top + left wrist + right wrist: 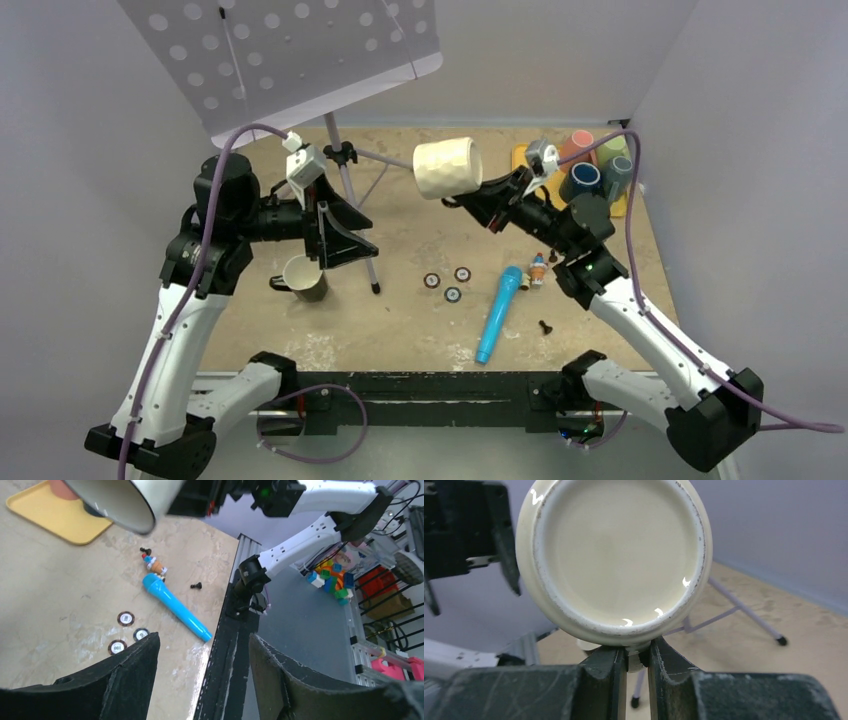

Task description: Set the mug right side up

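Your right gripper (638, 654) pinches the cream mug (448, 168), held on its side above the table; your left gripper (204, 641) hangs with fingers spread wide.

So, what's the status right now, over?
Right gripper shut on cream mug, airborne, lying sideways. Left gripper open, empty. Music stand nearby.

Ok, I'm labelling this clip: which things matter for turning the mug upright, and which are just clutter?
In the job: cream mug, right gripper clamping it aloft.

Lying about: dark mug, blue microphone, three round tokens, figurine, music stand, yellow tray, cups on it.
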